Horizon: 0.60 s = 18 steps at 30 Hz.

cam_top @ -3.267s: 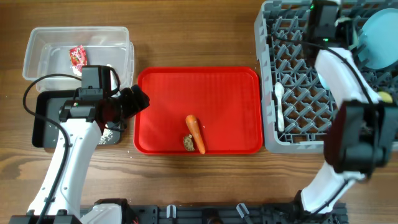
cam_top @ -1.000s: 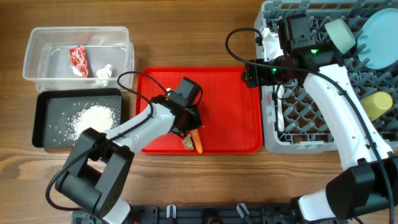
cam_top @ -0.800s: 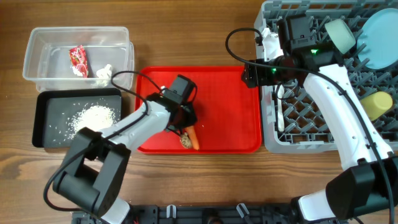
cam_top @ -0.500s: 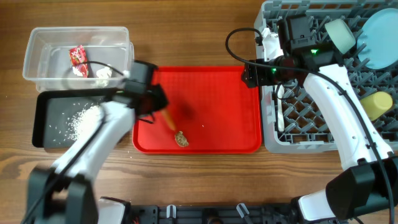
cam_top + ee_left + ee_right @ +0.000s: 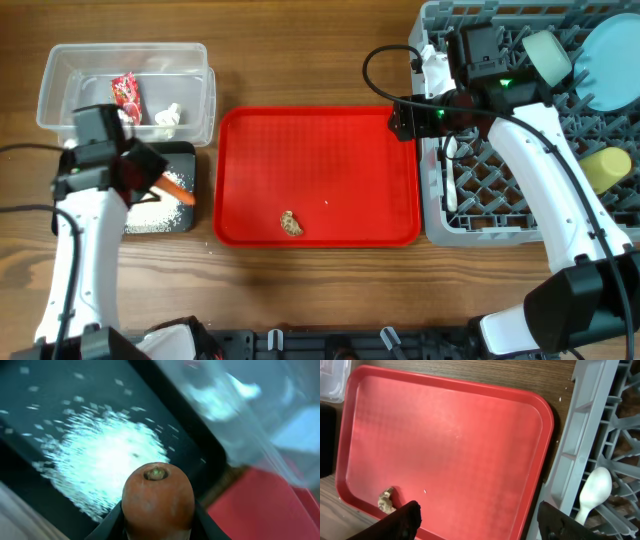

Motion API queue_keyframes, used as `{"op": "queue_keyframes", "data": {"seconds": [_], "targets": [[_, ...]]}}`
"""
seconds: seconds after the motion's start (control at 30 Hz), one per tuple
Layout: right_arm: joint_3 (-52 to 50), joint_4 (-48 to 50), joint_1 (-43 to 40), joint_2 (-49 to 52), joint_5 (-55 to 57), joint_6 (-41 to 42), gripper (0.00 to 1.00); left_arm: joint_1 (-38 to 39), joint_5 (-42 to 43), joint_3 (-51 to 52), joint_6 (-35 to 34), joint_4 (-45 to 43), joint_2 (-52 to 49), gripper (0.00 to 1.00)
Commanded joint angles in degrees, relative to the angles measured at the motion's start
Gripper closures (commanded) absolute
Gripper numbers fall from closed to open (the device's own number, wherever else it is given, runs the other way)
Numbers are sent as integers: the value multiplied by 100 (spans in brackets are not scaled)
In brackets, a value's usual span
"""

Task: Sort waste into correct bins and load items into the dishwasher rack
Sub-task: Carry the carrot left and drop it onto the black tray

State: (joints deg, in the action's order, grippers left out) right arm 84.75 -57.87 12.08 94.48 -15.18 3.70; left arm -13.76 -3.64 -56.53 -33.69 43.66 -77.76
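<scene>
My left gripper (image 5: 153, 180) is shut on the orange carrot (image 5: 178, 189), holding it over the black tray (image 5: 185, 155) and its heap of white grains (image 5: 150, 215). In the left wrist view the carrot (image 5: 158, 500) fills the jaws above the grains (image 5: 105, 462). The clear tub (image 5: 60, 70) holds the red wrapper (image 5: 125, 94) and the white tissue (image 5: 167, 118). A brown food scrap (image 5: 291, 223) lies on the red tray (image 5: 320, 150). My right gripper (image 5: 403, 120) hangs open and empty over that tray's right edge, beside the grey rack (image 5: 480, 215).
In the rack sit a white spoon (image 5: 450, 172), a pale blue plate (image 5: 612, 65), a mint-green bowl (image 5: 548, 55) and a yellow cup (image 5: 605, 168). The right wrist view shows the scrap (image 5: 386, 501), the spoon (image 5: 592, 492) and the rack wall (image 5: 577, 435).
My left arm lifted the carrot off the red tray and carried it left, to over the black tray. The scrap stays on the red tray. The right arm has moved to over that tray's right edge.
</scene>
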Motion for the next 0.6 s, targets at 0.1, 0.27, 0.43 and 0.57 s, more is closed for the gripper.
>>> {"op": "queue_keyframes", "data": {"seconds": [0.1, 0.27, 0.43, 0.57], "targets": [[-11, -2, -13, -83, 50, 81, 23, -984, -376, -68, 70, -286, -654, 81], [-11, -4, -13, -83, 50, 79, 23, -1388, -376, -68, 68, -562, -1263, 79], [-11, -4, -13, -83, 50, 81, 23, -1582, -376, -68, 68, -756, -1792, 77], [-11, -4, -13, -83, 50, 81, 23, -1611, -378, -68, 70, -852, -2031, 76]]}}
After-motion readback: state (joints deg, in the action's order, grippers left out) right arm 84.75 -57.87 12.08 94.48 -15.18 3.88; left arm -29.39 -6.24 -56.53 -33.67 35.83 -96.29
